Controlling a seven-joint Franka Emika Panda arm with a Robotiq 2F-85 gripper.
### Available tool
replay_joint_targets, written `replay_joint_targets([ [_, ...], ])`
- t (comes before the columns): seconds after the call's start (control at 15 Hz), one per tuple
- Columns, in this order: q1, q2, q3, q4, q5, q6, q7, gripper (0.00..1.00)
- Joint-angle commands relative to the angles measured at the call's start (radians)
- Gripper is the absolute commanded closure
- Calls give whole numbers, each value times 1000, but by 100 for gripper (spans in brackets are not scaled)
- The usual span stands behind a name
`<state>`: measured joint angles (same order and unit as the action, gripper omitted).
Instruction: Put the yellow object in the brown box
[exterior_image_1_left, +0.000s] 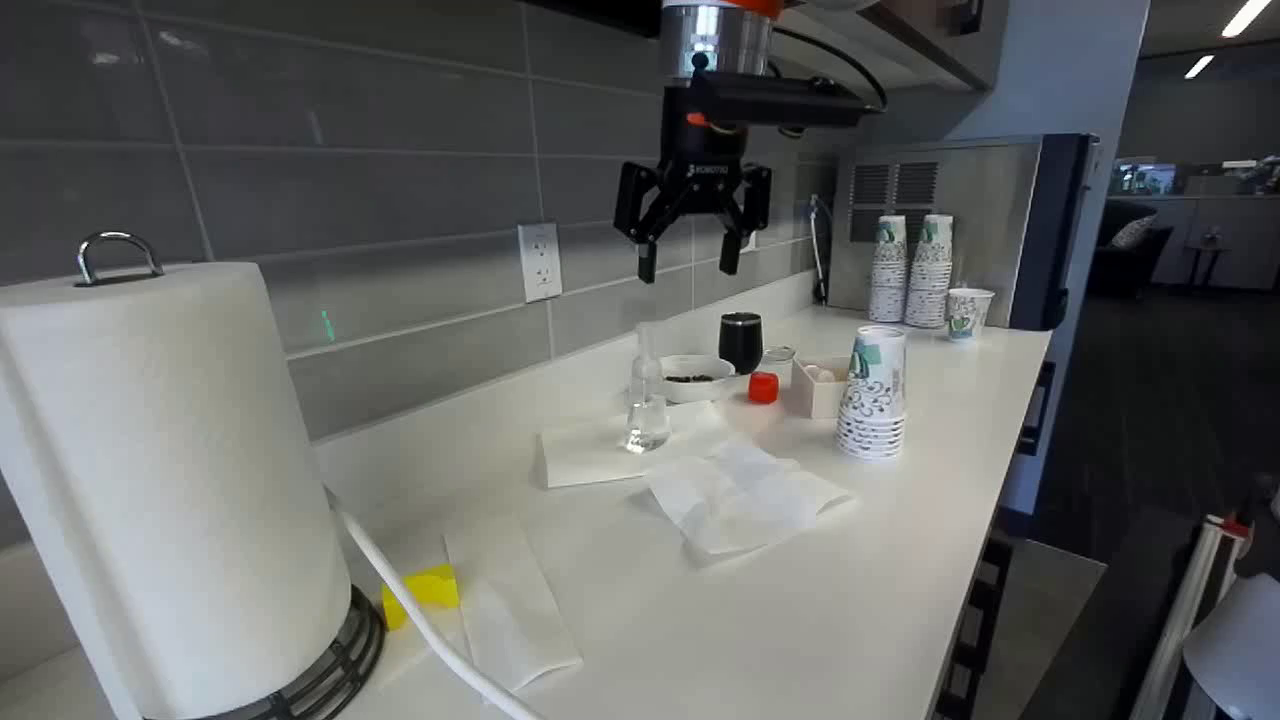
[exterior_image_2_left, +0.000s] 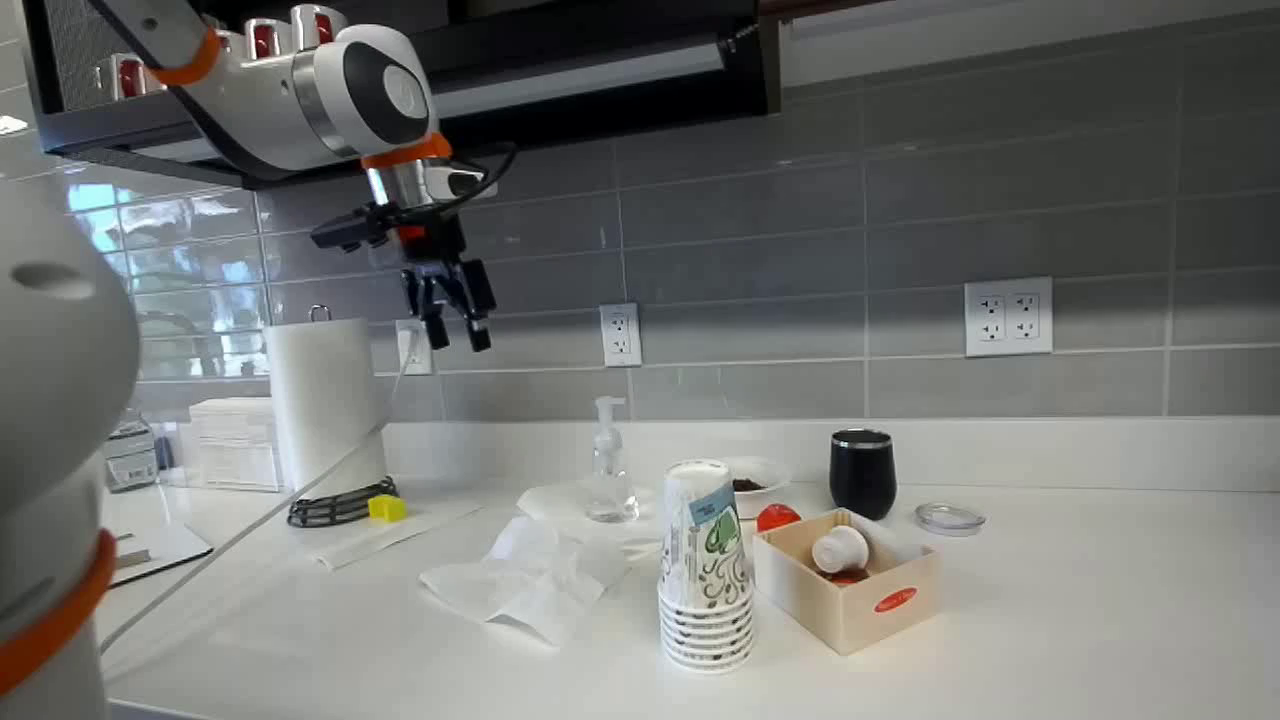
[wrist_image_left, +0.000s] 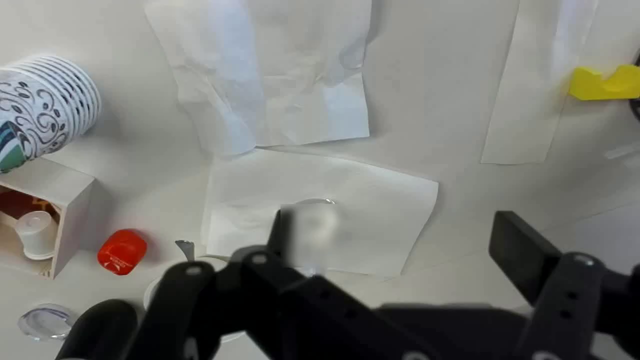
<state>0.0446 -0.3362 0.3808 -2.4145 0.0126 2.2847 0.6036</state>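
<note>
The yellow object is a small bright yellow block lying on the white counter beside the paper towel holder's base. It also shows in an exterior view and at the right edge of the wrist view, where it has a notch. The brown box is a small pale wooden open box with a white pod and something reddish in it. It also shows in an exterior view and at the left of the wrist view. My gripper is open and empty, high above the counter, between the block and the box; it shows too.
A paper towel roll stands by the block, with a white cable running past. A clear pump bottle, a paper cup stack, a red cap, a bowl and a black tumbler stand around the box.
</note>
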Motion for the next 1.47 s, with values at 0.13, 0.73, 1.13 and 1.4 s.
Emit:
replay_joint_targets([
  [0.13, 30, 3, -29, 2, -13, -2, 9, 0],
  [0.73, 72, 140, -60, 73, 7, 38, -153, 0],
  [1.13, 139, 377, -96, 227, 37, 129, -434, 0],
  [1.4, 183, 528, -77, 349, 36, 134, -596, 0],
])
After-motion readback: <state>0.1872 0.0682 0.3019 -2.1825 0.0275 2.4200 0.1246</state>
